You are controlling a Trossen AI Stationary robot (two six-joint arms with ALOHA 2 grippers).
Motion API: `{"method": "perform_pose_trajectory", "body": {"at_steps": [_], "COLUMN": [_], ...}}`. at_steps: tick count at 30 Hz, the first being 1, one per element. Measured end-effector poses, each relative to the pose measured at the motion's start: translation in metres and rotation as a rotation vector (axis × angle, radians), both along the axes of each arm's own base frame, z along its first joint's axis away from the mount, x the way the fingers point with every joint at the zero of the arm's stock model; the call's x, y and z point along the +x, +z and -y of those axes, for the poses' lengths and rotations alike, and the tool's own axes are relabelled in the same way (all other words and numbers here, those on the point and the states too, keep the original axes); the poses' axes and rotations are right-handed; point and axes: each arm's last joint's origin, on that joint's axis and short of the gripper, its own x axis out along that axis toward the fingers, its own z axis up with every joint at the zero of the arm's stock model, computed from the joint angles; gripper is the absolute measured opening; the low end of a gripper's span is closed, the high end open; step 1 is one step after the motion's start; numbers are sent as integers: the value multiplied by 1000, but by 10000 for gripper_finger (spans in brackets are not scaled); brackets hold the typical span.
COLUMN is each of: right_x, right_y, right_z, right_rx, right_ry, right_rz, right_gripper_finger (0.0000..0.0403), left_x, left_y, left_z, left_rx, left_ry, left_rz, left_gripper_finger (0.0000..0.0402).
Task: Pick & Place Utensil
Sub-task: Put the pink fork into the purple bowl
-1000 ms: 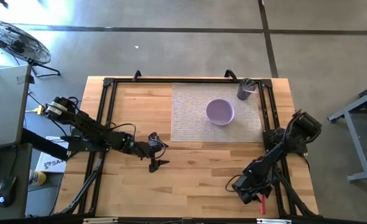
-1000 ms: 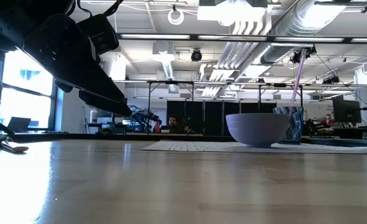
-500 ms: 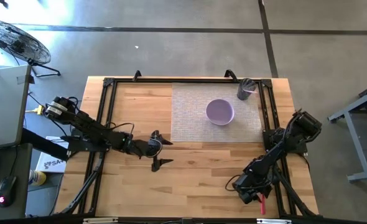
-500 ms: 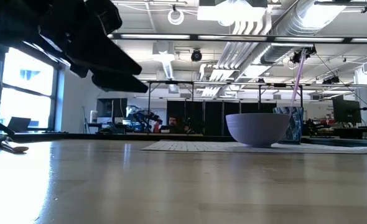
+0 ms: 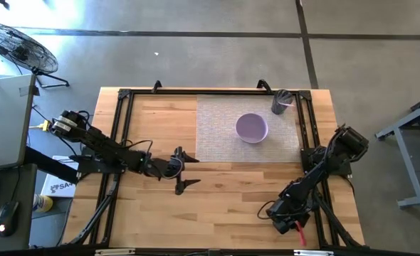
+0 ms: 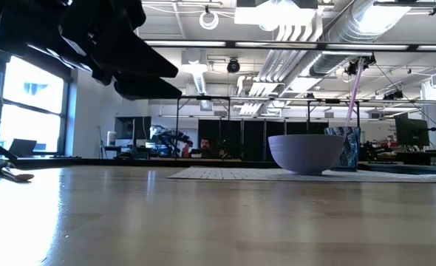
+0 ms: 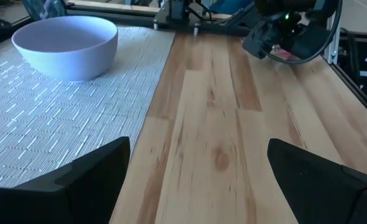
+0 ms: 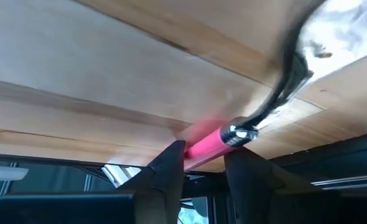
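High view: the right claw (image 5: 293, 222) sits low at the worktop's (image 5: 224, 206) near right corner, over a pink-handled utensil (image 5: 302, 232) that lies just beside the frame rail there, while the left claw (image 5: 181, 171) hangs spread wide and empty near the worktop's middle, by the near left corner of the woven mat (image 5: 217, 135); the lilac bowl (image 5: 252, 127) stands on that mat and a dark cup (image 5: 279, 102) stands at the mat's far right corner. Low view: the bowl (image 6: 306, 153) and cup (image 6: 343, 147) stand far across the worktop, the cup holding a pink straw-like stick (image 6: 352, 92), and dark arm parts hang overhead; the utensil cannot be made out here. Left wrist view: the left fingers stand released with bare wood between them, the bowl (image 7: 66, 45) well apart. Right wrist view: the right claw (image 8: 203, 152) has its fingers set around the pink handle (image 8: 206, 144) with a metal ferrule and wire head beyond, and the handle sits between them, though I cannot tell if they press it yet. My worry is that the round handle rolls toward the rail, or a grip so near its tip lets it pivot and drop on lifting.
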Motion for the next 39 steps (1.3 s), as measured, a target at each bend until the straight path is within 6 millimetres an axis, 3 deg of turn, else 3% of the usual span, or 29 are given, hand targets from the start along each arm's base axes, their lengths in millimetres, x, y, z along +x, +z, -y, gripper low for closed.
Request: {"method": "perform_pose_trajectory", "body": {"at_steps": [6,12,26,39], "right_x": [1,7,33,59], "right_y": [0,7,38,44], "right_z": [0,-5,-15,15], "right_rx": [-3,-28,-292,-500], "right_ry": [-1,-4,4,65], "right_rz": [5,30,254,447], "right_gripper_finger": [75,73,67,67], "left_x": [0,0,0,0], "left_y": [-1,-1,-1,-1], "left_z": [0,0,0,0], "left_rx": [2,2,2,2], "left_ry": [-2,-2,-2,-2], "left_rz": [-7,-7,-9,-10], "left_gripper_finger": [376,376,376,376]}}
